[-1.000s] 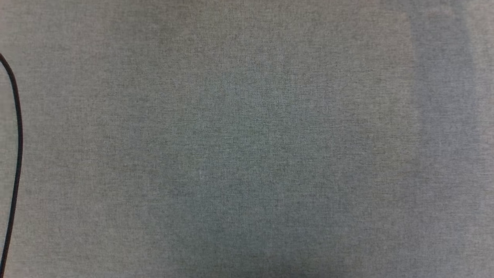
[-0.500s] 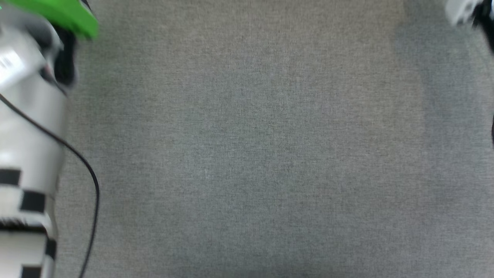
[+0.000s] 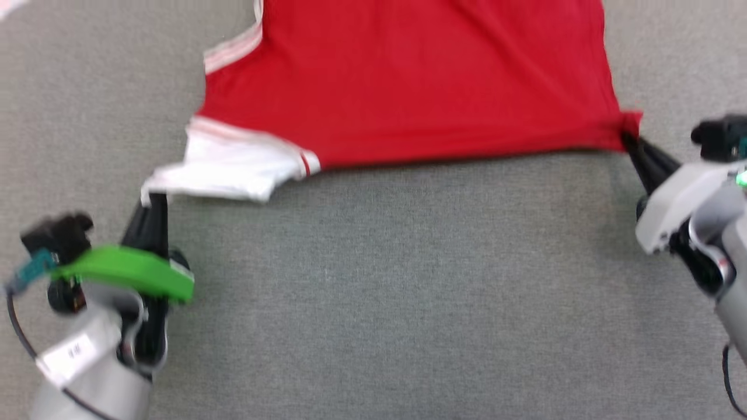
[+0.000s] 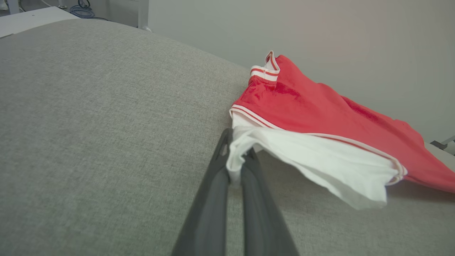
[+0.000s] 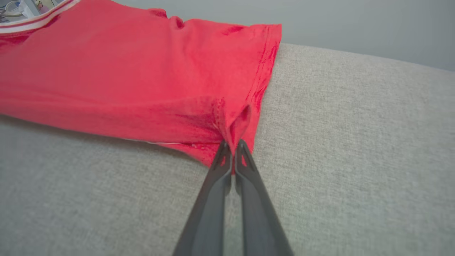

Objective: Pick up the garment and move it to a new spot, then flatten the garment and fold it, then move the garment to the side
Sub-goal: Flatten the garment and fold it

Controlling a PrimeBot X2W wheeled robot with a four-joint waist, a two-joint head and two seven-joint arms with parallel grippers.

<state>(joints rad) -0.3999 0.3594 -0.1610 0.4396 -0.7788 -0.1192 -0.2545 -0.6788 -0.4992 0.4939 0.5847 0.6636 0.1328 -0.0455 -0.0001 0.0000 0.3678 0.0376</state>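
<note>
Garment: lies spread on the grey surface, red body mostly flat, held at two ends.
Left gripper: fingers pinched together on the white sleeve.
Right gripper: clamped on a red hem corner.
Progress: apparently mid-move or flattening; folding and setting aside remain.

A grey woven fabric surface is lying flat across the work area. A plain pale grey wall is standing behind its far edge. Beyond the far left corner, a white flat panel is lying level. A blue coiled cable is resting near it, and a white upright post is rising beside the wall. A small grey metal bracket is showing at the right edge.
</note>
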